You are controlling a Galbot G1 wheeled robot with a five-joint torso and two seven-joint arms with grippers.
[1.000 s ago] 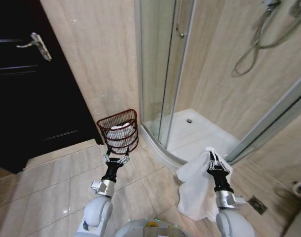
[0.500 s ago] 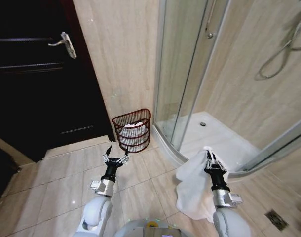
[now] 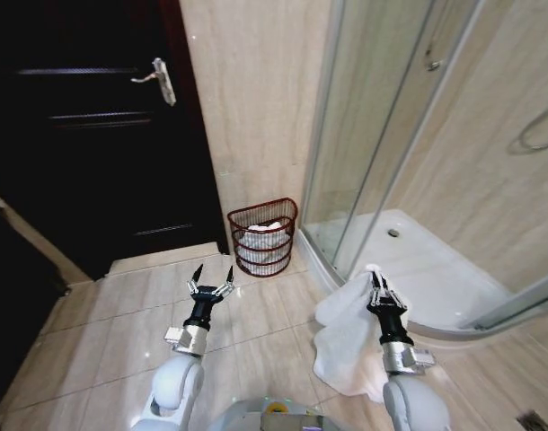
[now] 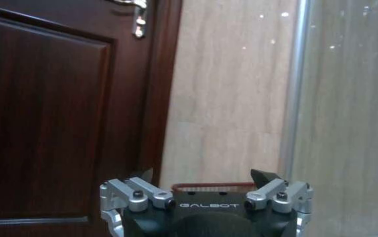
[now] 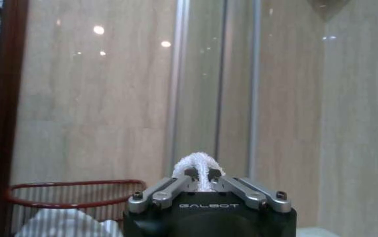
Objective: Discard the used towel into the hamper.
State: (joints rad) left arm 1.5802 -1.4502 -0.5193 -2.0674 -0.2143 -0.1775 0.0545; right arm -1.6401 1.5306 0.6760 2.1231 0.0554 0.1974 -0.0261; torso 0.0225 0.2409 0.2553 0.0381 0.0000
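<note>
Towel held up, ready for the hamper

The white towel [image 3: 346, 337] hangs from the right gripper [image 3: 378, 289], whose jaws pinch its top so it stays off the floor. The hamper [image 3: 263, 235] stands ahead by the wall. The left gripper [image 3: 210, 277] waits with jaws spread. The view has swung; the hamper now sits nearer the middle.

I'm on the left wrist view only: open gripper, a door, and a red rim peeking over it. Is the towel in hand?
Observer: Yes, the right gripper is shut on the white towel, which hangs beside it.
Operator: Is that red rim the hamper?
Observer: Yes, the hamper stands on the floor against the wall, between door and shower glass.
Operator: Is it empty?
Observer: No, white cloth already lies inside.
</note>
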